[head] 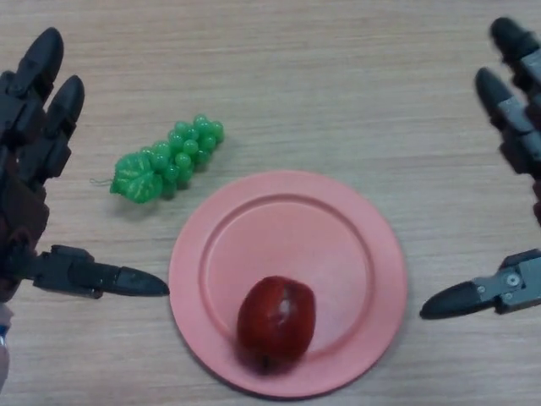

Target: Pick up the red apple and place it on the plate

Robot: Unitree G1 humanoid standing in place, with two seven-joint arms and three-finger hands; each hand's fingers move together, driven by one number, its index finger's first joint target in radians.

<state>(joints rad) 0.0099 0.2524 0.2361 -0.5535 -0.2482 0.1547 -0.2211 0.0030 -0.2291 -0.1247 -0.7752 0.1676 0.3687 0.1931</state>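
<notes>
You see the red apple [276, 323], smooth and probably slippery, already on the plate [254, 211] between both open hands, left hand [34, 169] and right hand [516, 169].

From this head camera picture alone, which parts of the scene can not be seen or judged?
- Left hand, head view: its palm side and wrist are cut off by the left edge.
- Right hand, head view: mostly cut off by the right edge.
- Red apple on the round pink plate: its underside is hidden by its own body.
- Green plastic grape bunch: the wooden table under it is hidden.
</notes>
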